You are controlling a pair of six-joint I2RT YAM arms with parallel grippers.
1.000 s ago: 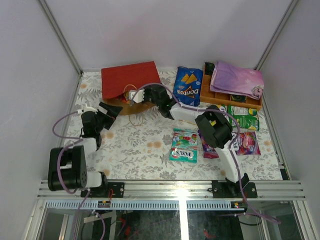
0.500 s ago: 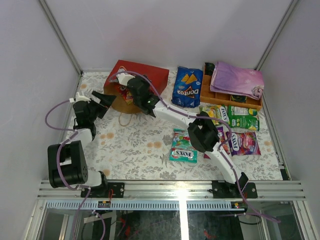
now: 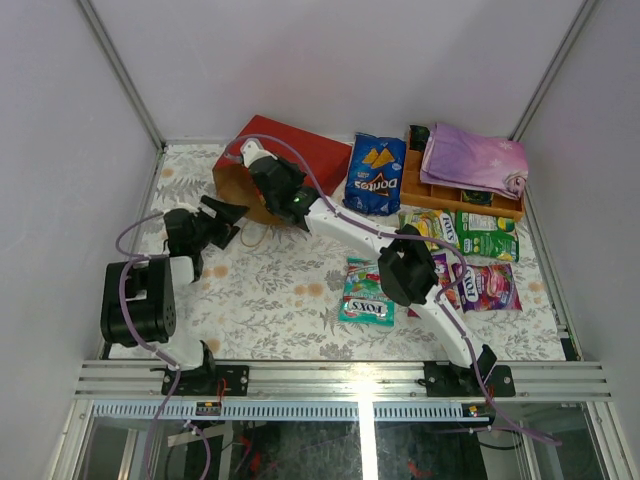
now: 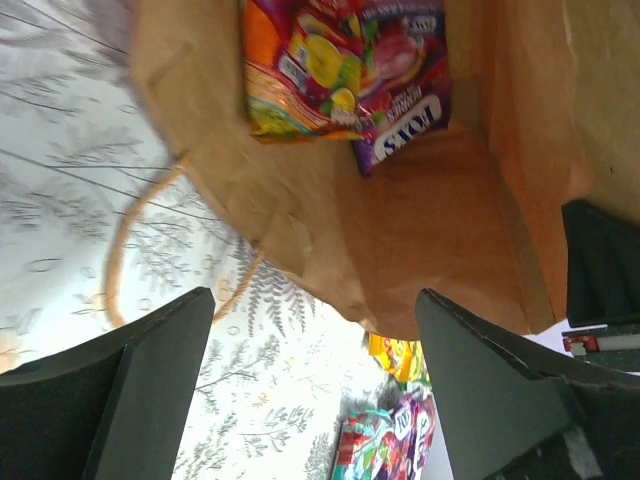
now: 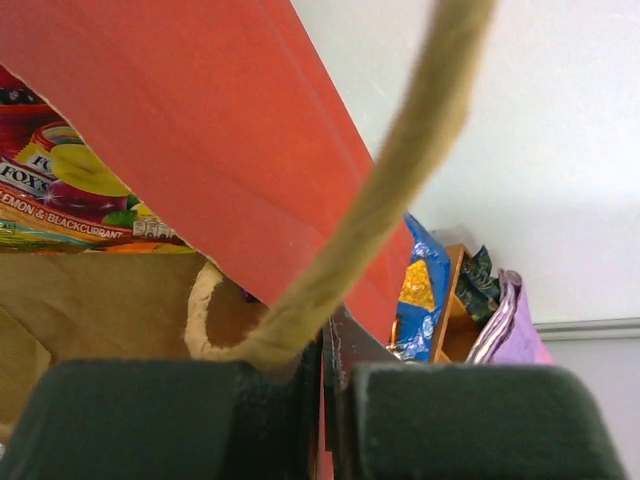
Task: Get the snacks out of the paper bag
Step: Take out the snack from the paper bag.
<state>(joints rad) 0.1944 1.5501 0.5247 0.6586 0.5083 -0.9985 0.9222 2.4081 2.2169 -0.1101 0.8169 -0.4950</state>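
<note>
Right wrist view: the right claw [image 5: 325, 372] clamps the rim of the paper bag [image 5: 200, 130] beside its string handle [image 5: 400, 170], holding the mouth open toward the left claw [image 4: 315, 375], spread wide; 2 candy packets [image 4: 340, 70] lie inside; other snacks [image 3: 366, 292] rest on the table [image 3: 280, 295].

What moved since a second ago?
The right gripper, still shut on the paper bag, tipped its mouth up and swung it right. The open left gripper turned to face the bag's mouth. The Doritos bag, teal candy pack and tray stayed put.
</note>
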